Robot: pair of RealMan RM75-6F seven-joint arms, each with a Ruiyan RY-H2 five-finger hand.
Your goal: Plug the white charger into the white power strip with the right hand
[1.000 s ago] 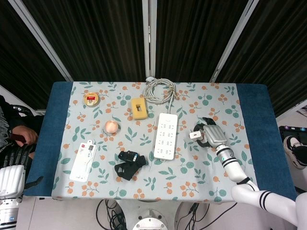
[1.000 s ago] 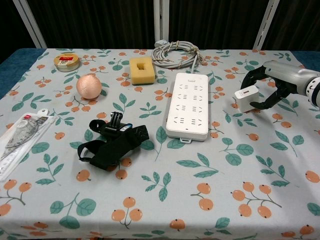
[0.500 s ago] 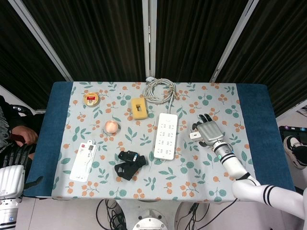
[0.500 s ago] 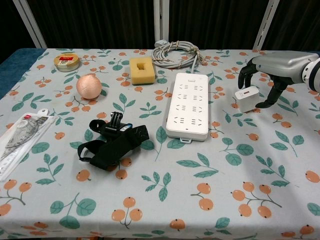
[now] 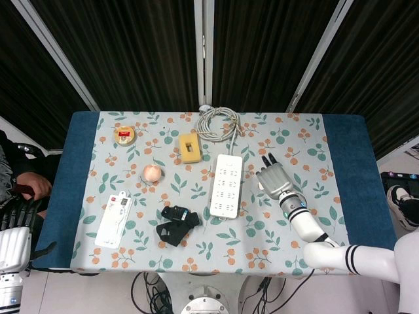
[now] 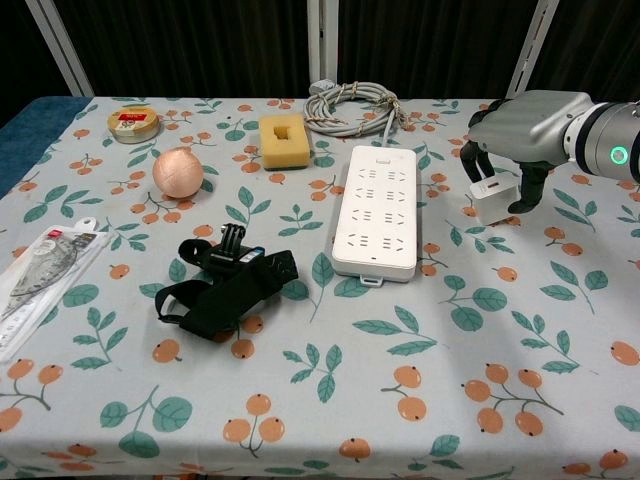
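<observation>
The white charger [image 6: 492,199] lies on the floral cloth just right of the white power strip [image 6: 375,208], which runs lengthwise mid-table [image 5: 226,186]. My right hand [image 6: 515,132] hovers palm down directly over the charger, its fingers [image 6: 528,188] hanging down on both sides of it. The charger still rests on the table, and I cannot make out firm contact. From the head view the right hand [image 5: 273,178] hides the charger. My left hand [image 5: 19,212] hangs off the table's left edge; its fingers are too dark to read.
A coiled grey cable [image 6: 350,105] leads from the strip's far end. A yellow sponge [image 6: 281,139], a pink ball [image 6: 178,172], a round tin [image 6: 133,123], a black strap mount [image 6: 230,280] and a flat packet [image 6: 40,270] lie left of the strip.
My right hand has turned nearly in place over the charger, palm down with fingers lowered around it. The charger has not moved.
</observation>
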